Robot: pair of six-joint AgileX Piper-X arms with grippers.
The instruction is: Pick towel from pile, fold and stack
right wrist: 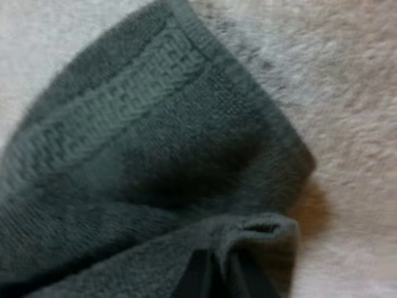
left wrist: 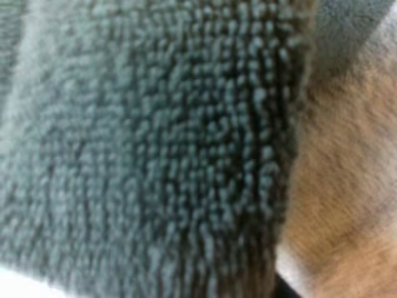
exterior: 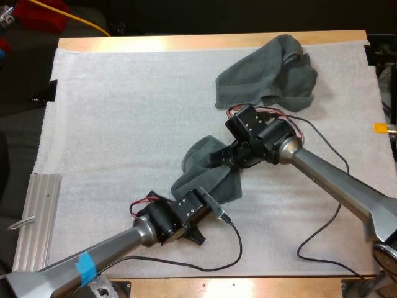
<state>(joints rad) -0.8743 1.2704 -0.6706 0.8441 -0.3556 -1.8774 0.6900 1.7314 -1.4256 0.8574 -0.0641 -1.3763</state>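
my right pincer (right wrist: 216, 267) is clamped on a small bunched fold of the towel (exterior: 214, 183), the cloth puckered up around the black tips, with the hem band (right wrist: 118, 118) running away across the flat part beside it. my left pincer (exterior: 209, 203) is pushed in at the opposite, nearer end of the same towel. the left wrist view has terry loops right against it, and i cannot tell whether that pincer is closed or apart.

the towel lies mid-mat as a broad, loosely folded bunch between the two pincers, partly lifted and partly draped on the white mat (exterior: 124, 124). a second, crumpled towel (exterior: 267, 74) sits well apart toward the far right of the counter (exterior: 186, 42), just behind my right wrist.

on handling, i judge this cloth to be light, limp and thick-piled. it will sag and fold wherever it is unsupported, and it gives no stiffness to push against. the loops should grip the pads well, so slipping worries me less than catching two layers or a mere tuft.

the mat is fuzzy too, so a dragged edge will likely catch and roll rather than slide. i would lift clear before spreading.

for a clean fold i would take it at the corners along the hem band, where the weave is flatter and firmer, one corner per pincer. the bunched fold held at the moment looks like a mid-edge pinch, which will probably leave the cloth twisted.
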